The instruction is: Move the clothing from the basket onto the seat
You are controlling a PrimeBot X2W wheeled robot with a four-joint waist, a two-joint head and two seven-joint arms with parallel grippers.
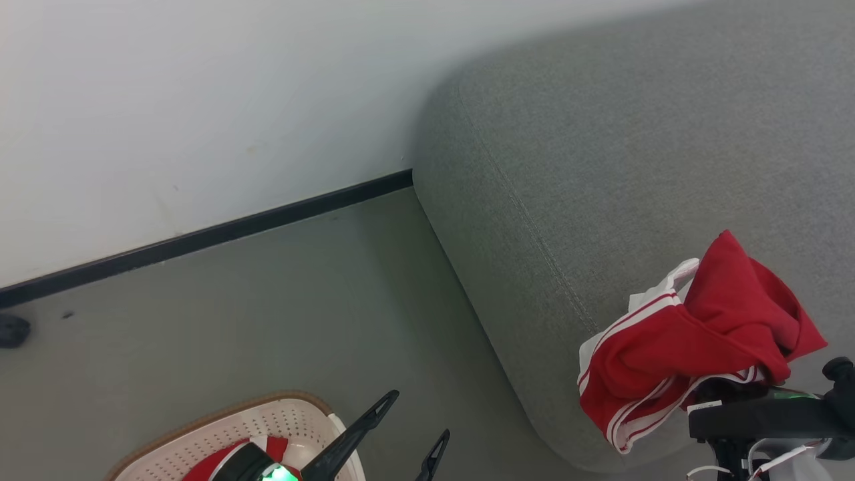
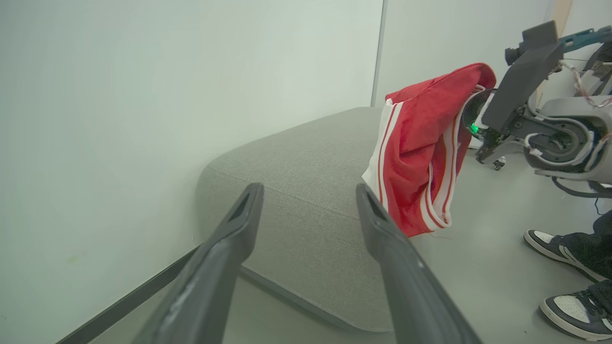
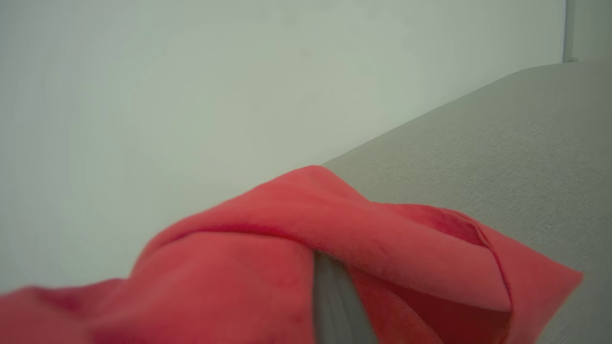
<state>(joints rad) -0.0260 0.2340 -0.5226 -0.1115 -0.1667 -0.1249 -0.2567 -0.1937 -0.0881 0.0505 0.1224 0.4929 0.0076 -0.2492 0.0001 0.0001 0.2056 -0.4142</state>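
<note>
Presently, a red garment point(image 1: 695, 341) with white stripes is held bunched in the right jaws, which are closed tight on it and largely covered by the cloth. It is seen hanging at the rounded near edge of the grey seat point(image 1: 634, 167); whether it touches the upholstery cannot be told. Behind it the seat's broad top lies bare. The left jaws are spread wide with nothing between them, their fingers point(image 1: 361, 427) seen at the rim of the basket point(image 1: 267, 417), in which a second garment point(image 1: 220, 461) is lying. Open floor point(image 1: 320, 300) is seen between basket and seat, bounded by the wall's dark skirting point(image 1: 200, 237). A person's shoes point(image 2: 564, 248) are planted on the floor near the seat's corner.
</note>
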